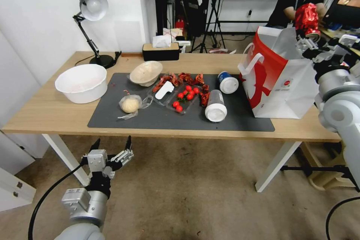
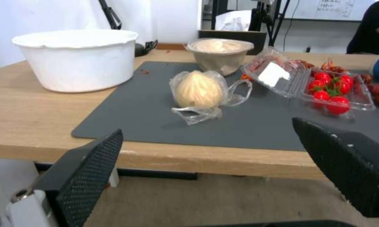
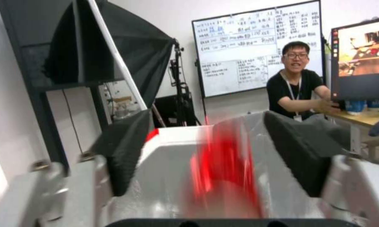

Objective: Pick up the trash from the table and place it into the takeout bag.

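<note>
Light-wood table (image 1: 48,112) carries a grey mat (image 1: 157,118) and the takeout bag (image 1: 279,82) at its right end. Over the bag's mouth, the right gripper (image 1: 308,41) seems spread, the red can (image 1: 306,18) blurred between its fingers, perhaps loose. Below the table edge, the left gripper (image 1: 111,145) hangs spread, holding nothing.

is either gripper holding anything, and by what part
Left gripper holds nothing, low before the table. The crushed red can is at the right gripper above the takeout bag; whether it is gripped cannot be told.
</note>
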